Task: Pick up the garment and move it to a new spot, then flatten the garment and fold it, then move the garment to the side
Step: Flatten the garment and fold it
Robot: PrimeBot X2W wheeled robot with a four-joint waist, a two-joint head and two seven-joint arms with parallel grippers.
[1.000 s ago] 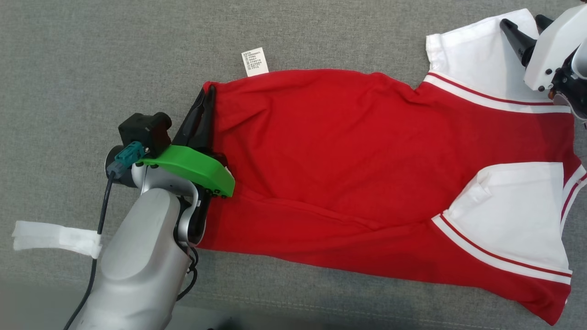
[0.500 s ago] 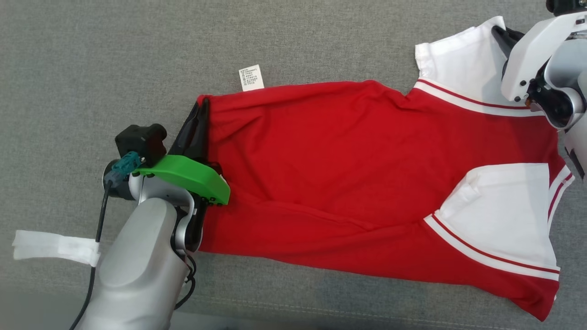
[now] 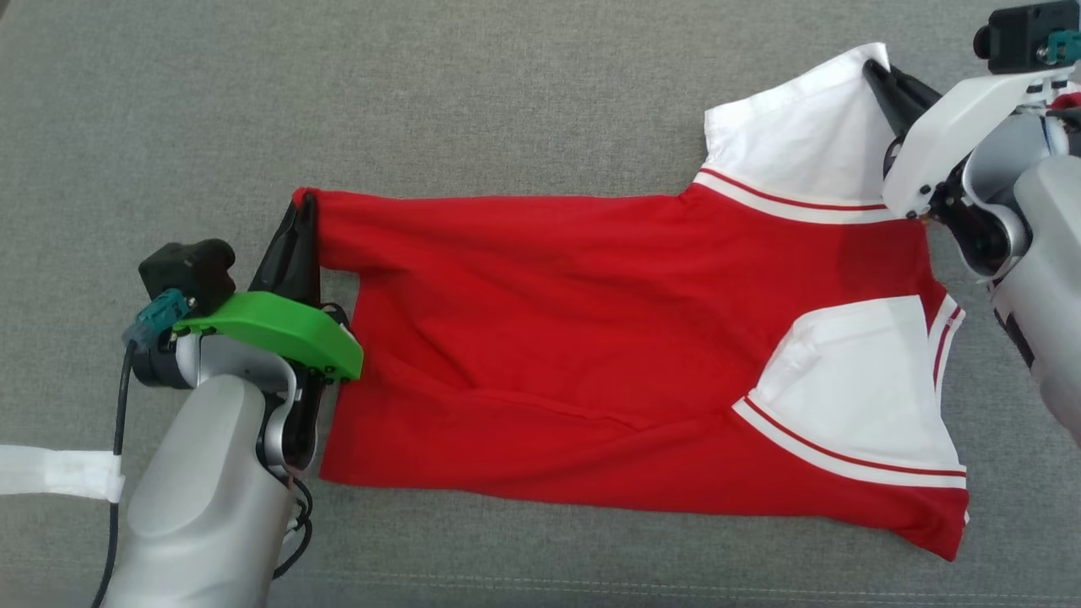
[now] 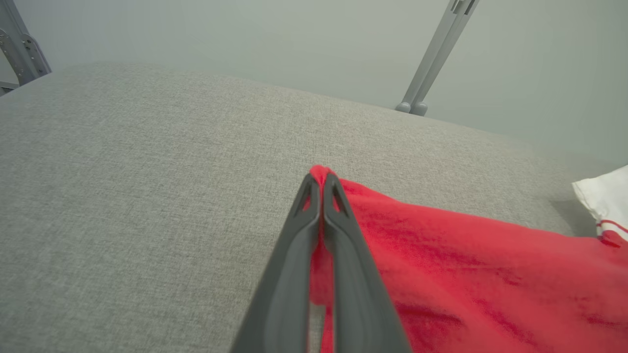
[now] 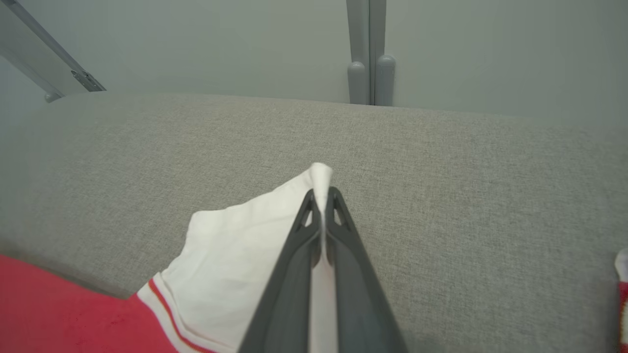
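The garment (image 3: 591,338) is a red shirt with white sleeves and red-striped trim, spread across the grey cushion. My left gripper (image 3: 306,211) is shut on the garment's far left hem corner; the left wrist view has red cloth (image 4: 466,274) pinched between the dark fingers (image 4: 294,255) of the left gripper (image 4: 321,180). My right gripper (image 3: 874,72) is shut on the tip of the far white sleeve (image 3: 802,143); in the right wrist view the white sleeve (image 5: 235,260) pokes out past the tips of the right gripper (image 5: 321,193). The near white sleeve (image 3: 861,380) lies flat.
The grey fabric cushion (image 3: 507,101) stretches out on all sides of the garment, with its front seam (image 3: 591,583) near the bottom. A white strap (image 3: 51,471) hangs at the lower left. Grey metal frame legs (image 5: 369,54) stand beyond the cushion's far edge.
The right gripper has closed on the far sleeve tip. Both grippers and the garment have shifted left and toward me; the far edge is now taut and the white label has vanished.
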